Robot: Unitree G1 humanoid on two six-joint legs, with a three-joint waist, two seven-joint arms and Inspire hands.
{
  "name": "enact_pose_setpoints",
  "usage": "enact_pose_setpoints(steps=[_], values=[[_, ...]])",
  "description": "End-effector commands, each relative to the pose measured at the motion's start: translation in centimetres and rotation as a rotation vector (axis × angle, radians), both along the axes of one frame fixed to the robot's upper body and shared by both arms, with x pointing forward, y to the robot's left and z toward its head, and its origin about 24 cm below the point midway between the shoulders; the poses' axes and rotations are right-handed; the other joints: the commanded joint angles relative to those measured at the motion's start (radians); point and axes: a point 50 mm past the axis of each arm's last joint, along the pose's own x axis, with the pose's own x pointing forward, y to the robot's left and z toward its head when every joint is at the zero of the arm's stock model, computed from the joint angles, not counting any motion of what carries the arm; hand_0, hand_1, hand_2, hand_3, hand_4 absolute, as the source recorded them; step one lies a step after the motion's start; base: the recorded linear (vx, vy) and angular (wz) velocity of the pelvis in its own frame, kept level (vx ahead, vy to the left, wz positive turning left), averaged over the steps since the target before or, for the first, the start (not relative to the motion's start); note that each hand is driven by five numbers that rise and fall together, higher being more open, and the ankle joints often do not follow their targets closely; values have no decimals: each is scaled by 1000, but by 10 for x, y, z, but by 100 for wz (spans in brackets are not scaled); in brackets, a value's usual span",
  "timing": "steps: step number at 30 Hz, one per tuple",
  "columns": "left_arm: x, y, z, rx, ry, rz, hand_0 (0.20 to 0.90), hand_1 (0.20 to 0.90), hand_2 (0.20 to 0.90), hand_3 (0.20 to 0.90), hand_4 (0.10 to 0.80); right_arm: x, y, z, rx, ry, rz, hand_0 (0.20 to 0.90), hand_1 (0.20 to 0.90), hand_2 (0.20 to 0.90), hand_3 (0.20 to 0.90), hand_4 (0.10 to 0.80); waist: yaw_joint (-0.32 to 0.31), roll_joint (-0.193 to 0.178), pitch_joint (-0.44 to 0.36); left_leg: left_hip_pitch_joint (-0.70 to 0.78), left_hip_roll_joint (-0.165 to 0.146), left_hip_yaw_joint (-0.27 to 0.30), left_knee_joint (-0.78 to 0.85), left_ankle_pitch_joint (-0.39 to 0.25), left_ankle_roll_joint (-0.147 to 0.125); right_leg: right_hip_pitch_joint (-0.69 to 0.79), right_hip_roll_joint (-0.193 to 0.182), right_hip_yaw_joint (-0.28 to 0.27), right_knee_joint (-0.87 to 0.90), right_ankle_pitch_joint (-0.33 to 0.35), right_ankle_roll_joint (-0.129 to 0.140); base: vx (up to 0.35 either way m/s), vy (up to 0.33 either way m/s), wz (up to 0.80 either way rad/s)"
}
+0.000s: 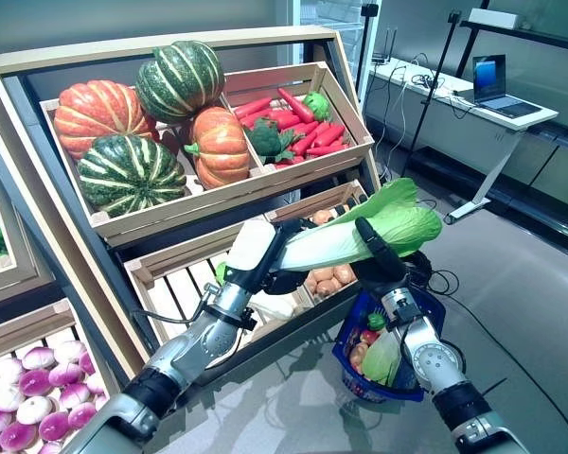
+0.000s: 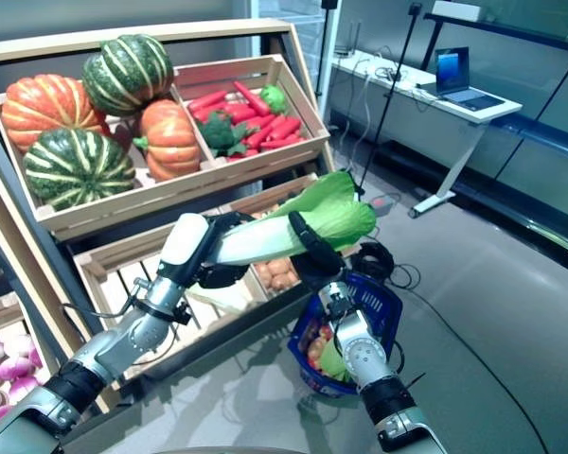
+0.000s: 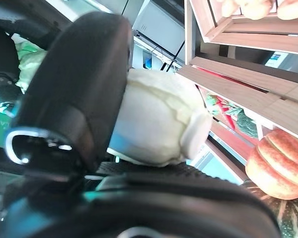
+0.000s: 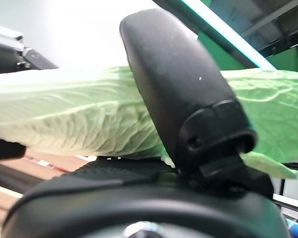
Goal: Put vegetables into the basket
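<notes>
A long napa cabbage (image 1: 360, 235) with a white stalk and green leaves hangs level in the air before the shelf. My left hand (image 1: 265, 260) is shut on its white stalk end (image 3: 159, 124). My right hand (image 1: 383, 260) is open around its leafy part (image 4: 89, 124), the thumb (image 4: 184, 94) across the leaves. Below the right hand stands a blue basket (image 1: 426, 312) on the floor, holding several vegetables, among them a pale green one (image 1: 383, 359).
The slanted wooden shelf (image 1: 218, 199) holds pumpkins (image 1: 133, 113) and a crate of red peppers and broccoli (image 1: 293, 123) above, potatoes (image 1: 327, 279) below. Purple onions (image 1: 38, 392) lie at lower left. A desk with a laptop (image 1: 492, 85) stands behind on the right.
</notes>
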Motion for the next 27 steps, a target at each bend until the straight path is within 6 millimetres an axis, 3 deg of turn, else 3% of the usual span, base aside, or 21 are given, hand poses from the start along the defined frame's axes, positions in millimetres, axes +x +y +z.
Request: enact_pose_setpoints(steps=[1,8,9,10,11,20,27], values=[[-15,-58,47,-109,-181,-455,300,300,300,300,400,40,-13,99,208,-397,-137,300,300,300,300,400,13,15,-42,24,-17,-35,1,-109,20,-32,17,26,12,0,-61,0,0,0],[-16,-57,46,-124,-143,-446,300,300,300,300,400,42,-18,99,186,-377,-186,300,300,300,300,400,16,13,-39,24,-16,-38,1,-110,20,-34,18,32,10,3,-61,0,0,0],[-15,-55,46,-138,-125,-436,373,373,373,373,449,42,-18,99,175,-373,-187,300,300,300,300,400,15,14,-38,24,-16,-36,1,-109,20,-36,18,33,10,4,-61,0,0,0],[-14,-55,46,-145,-114,-430,815,815,815,815,744,42,-19,98,169,-368,-189,300,300,300,300,400,15,14,-38,24,-15,-36,1,-109,20,-36,18,33,10,5,-61,1,-14,-3],[-13,-54,46,-149,-93,-427,900,900,900,900,800,42,-19,97,162,-362,-191,300,300,300,300,400,15,14,-38,23,-15,-35,1,-109,20,-37,17,33,9,5,-61,-1,-8,-4],[-6,-42,38,-234,17,-333,900,900,900,900,800,40,-28,81,102,-289,-225,300,300,300,300,400,8,14,-34,21,-12,-29,1,-106,19,-44,18,40,7,11,-60,-6,-12,-5],[4,-18,20,-319,180,-190,900,900,900,900,800,34,-46,60,51,-214,-303,300,300,300,300,400,6,13,-24,21,-8,-25,1,-102,17,-47,18,43,7,15,-62,-5,-11,-2]])
